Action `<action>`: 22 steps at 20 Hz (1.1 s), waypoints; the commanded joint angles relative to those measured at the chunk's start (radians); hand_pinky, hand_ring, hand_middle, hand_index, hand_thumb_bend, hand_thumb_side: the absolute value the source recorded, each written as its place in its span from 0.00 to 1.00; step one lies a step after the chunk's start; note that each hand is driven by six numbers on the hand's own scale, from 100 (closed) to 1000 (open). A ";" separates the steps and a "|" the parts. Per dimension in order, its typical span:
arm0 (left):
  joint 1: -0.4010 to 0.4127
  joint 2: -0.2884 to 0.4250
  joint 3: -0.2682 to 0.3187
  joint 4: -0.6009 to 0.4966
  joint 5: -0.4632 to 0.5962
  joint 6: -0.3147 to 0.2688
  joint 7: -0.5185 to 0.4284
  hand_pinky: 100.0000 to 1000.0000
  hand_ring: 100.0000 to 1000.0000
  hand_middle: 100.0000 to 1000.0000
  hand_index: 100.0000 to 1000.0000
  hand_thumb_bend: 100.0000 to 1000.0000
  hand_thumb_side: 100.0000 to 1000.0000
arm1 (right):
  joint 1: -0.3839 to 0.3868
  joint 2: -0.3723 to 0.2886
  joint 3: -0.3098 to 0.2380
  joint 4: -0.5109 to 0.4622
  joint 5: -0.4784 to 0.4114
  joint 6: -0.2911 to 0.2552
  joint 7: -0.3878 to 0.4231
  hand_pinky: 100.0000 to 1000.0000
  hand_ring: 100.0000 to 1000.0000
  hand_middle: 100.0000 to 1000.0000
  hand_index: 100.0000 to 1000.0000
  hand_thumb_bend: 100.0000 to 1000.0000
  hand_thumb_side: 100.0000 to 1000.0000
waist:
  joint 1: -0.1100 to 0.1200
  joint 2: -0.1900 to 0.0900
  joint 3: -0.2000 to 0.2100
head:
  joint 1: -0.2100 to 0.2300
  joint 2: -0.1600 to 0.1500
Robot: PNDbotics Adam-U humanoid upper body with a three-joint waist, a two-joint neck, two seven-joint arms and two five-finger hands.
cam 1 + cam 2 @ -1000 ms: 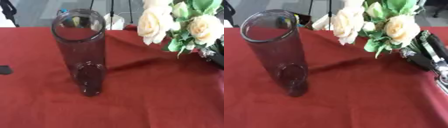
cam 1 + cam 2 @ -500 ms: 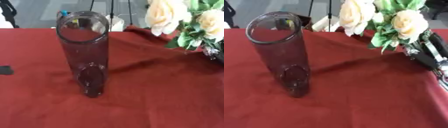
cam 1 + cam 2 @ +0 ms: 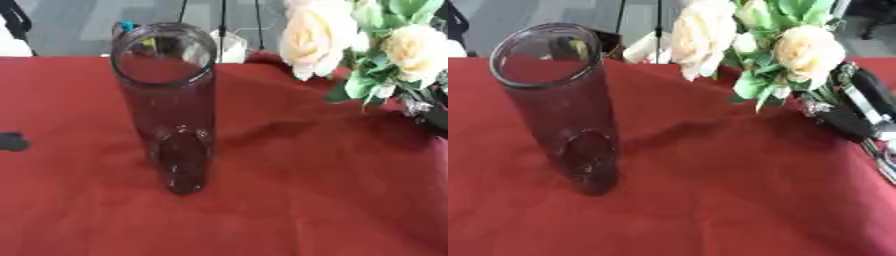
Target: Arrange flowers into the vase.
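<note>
The right hand (image 3: 846, 107), at three o'clock of the tall glass vase (image 3: 557, 107), clasps the light, floppy flowers (image 3: 750, 42) by their stems, the sensible place to hold them.

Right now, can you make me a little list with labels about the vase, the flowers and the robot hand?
vase: tall clear glass vase, standing upright on the red tablecloth, nothing in it
flowers: bunch of cream flowers with green leaves, held up in the air to the right of the vase, not in it yet
robot hand: right robot hand, dark, at the right edge by the stems; fingers too hidden to tell
left robot hand: not in view
other: small dark thing at the left edge
</note>
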 commanded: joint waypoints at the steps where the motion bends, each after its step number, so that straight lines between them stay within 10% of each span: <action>1: -0.003 0.010 -0.007 -0.018 -0.002 0.000 -0.006 0.69 0.53 0.75 0.86 0.00 1.00 | -0.007 -0.038 -0.015 -0.019 0.012 0.000 0.022 0.65 0.80 0.27 0.22 0.00 0.91 | -0.001 -0.020 -0.003 | -0.002 -0.014; 5: -0.003 0.009 -0.007 -0.018 -0.002 0.001 -0.010 0.69 0.53 0.75 0.86 0.00 1.00 | -0.006 -0.039 -0.013 -0.017 0.020 -0.001 0.074 0.68 0.84 0.29 0.28 0.00 0.90 | 0.000 -0.020 -0.003 | -0.002 -0.015; 8: -0.002 0.009 -0.007 -0.018 -0.002 0.002 -0.012 0.69 0.53 0.75 0.86 0.00 1.00 | -0.008 -0.037 -0.016 -0.019 0.014 -0.001 0.080 0.58 0.61 0.00 0.20 0.00 0.89 | 0.001 -0.019 -0.003 | -0.002 -0.015; 12: -0.002 0.008 -0.007 -0.018 -0.002 0.003 -0.014 0.69 0.53 0.75 0.86 0.00 1.00 | -0.010 -0.035 -0.018 -0.026 -0.019 -0.004 0.047 0.34 0.31 0.00 0.12 0.00 0.96 | 0.001 -0.019 -0.004 | -0.003 -0.015; 22: -0.001 0.007 -0.007 -0.018 -0.001 0.004 -0.019 0.69 0.53 0.75 0.86 0.00 1.00 | -0.008 -0.040 -0.022 -0.043 -0.087 -0.023 -0.057 0.04 0.04 0.00 0.04 0.00 0.88 | -0.001 -0.021 -0.003 | -0.004 -0.017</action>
